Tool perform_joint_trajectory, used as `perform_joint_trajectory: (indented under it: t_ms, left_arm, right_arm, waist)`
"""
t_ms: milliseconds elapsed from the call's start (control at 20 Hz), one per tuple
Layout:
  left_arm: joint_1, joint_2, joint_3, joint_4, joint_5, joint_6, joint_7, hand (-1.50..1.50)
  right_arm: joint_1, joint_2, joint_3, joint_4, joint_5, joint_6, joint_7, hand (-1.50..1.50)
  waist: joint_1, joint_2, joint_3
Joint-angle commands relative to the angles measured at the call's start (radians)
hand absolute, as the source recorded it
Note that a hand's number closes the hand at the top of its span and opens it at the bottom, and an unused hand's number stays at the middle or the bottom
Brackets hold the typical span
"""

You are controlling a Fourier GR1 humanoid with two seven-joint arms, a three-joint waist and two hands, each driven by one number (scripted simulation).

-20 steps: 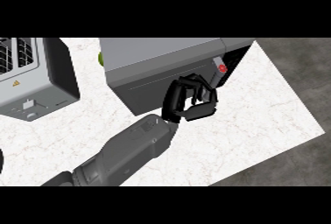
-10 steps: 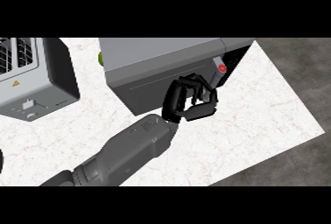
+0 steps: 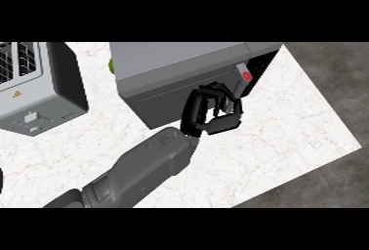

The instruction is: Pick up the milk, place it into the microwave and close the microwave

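Observation:
The grey microwave stands at the top middle, with its dark door facing me and a handle with a red cap near its right end. My right hand is against the door's right part, just below that handle. Its fingers are curled in a loop and hold nothing. The milk is not visible anywhere. A dark sliver at the left edge looks like my left hand, too little of it to read.
A light grey appliance with a grille and a warning label stands at the far left. A bit of green peeks out behind the microwave's left corner. The white marble counter ends in a slanted edge at the right.

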State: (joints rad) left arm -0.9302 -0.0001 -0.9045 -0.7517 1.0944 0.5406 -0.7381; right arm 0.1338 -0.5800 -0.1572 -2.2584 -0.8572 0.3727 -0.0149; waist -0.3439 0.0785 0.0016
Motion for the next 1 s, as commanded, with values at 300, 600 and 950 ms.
perform_joint_trajectory:
  t_ms: [300,600,950]
  left_arm:
    - [-0.107,0.0,-0.053,0.143,-0.006,0.017,0.087,1.5]
    - [-0.069,0.0,-0.061,0.175,0.032,0.066,0.103,1.5]
    - [-0.044,0.0,-0.058,0.204,0.088,0.091,0.123,1.5]
  right_arm:
    - [-0.022,-0.016,0.01,-0.013,-0.082,0.038,0.005,-1.5]
    - [-0.01,-0.037,-0.004,-0.023,-0.108,0.056,0.017,-1.5]
    - [-0.005,-0.042,-0.045,-0.049,-0.124,0.03,0.02,-1.5]
  waist:
    - [-0.006,0.005,0.003]
    - [0.021,-0.001,0.001]
    - [0.081,-0.008,-0.003]
